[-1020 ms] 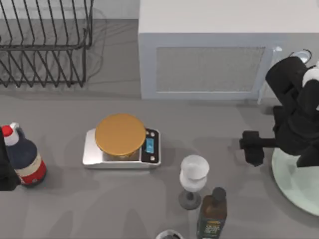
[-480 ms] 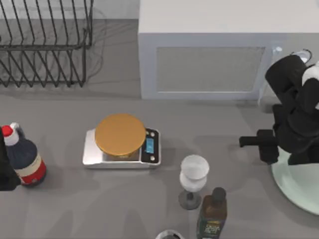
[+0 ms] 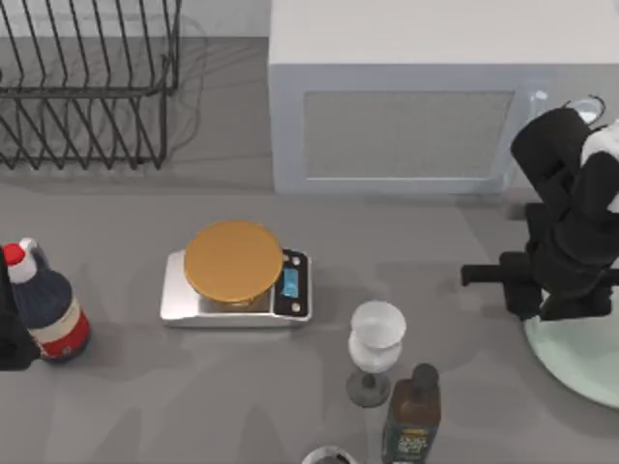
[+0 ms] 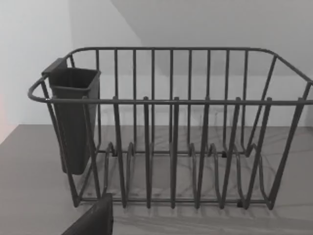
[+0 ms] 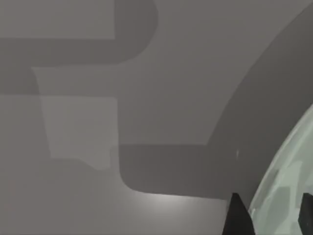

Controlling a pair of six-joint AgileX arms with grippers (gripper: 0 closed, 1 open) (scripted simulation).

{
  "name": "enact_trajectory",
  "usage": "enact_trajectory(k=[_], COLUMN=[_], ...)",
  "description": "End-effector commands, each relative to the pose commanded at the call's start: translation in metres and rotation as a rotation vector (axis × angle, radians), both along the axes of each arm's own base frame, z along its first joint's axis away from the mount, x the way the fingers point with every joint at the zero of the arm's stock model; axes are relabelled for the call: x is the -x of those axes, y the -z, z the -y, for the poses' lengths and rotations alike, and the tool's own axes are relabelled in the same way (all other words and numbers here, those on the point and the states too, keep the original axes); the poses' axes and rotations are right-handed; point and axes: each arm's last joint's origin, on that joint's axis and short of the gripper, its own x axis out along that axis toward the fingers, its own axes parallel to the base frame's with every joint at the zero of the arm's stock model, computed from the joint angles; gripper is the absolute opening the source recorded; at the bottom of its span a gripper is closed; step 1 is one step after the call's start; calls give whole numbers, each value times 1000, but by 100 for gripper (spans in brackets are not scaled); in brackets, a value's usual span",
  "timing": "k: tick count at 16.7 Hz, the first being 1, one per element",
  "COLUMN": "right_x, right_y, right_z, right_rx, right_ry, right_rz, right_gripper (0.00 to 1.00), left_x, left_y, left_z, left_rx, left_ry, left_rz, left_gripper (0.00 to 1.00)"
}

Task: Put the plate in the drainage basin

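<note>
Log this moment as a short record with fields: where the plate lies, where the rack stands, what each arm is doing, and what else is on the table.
plate: flat on the table at its right edge
rack: far left of the table, no dishes in it
right gripper: over the plate's left rim, fingers astride it in the right wrist view
left arm: parked at the left edge
other items: kitchen scale, wine glass, dark bottle, red-capped bottle

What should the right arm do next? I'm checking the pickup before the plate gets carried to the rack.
Probably lower a little and close on the plate's left rim. In the wrist view the right gripper's open fingers straddle that edge, but a grip isn't evident yet.
</note>
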Motion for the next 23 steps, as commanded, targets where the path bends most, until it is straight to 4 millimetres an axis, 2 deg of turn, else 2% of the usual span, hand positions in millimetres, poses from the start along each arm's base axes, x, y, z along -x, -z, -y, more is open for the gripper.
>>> enact_trajectory(k=[1,3,6,8,11,14,17,20,23], right_x=[-8,-8,-12,-15,-18,-18,-14,-9,-8], right_y=[-26,-28,-49,-77,-131,-194,-244,-272,-276], right_z=[1,-3,-26,-45,-60,-51,-26,-3,1], right_rx=[-30,-29,-29,-29,-21,-19,-24,-29,-30], right_ry=[9,5,-23,-44,-58,-47,-19,5,9], right_rz=[95,95,93,93,78,74,82,93,95], right_gripper=[0,0,0,0,0,0,0,0,0], left_x=[0,0,0,0,0,0,0,0,0], left_y=[0,0,0,0,0,0,0,0,0], left_z=[0,0,0,0,0,0,0,0,0], left_rx=[0,0,0,0,0,0,0,0,0], left_ry=[0,0,0,0,0,0,0,0,0], left_rz=[0,0,0,0,0,0,0,0,0], left_gripper=[100,100,100,100,100,100,100,100,100])
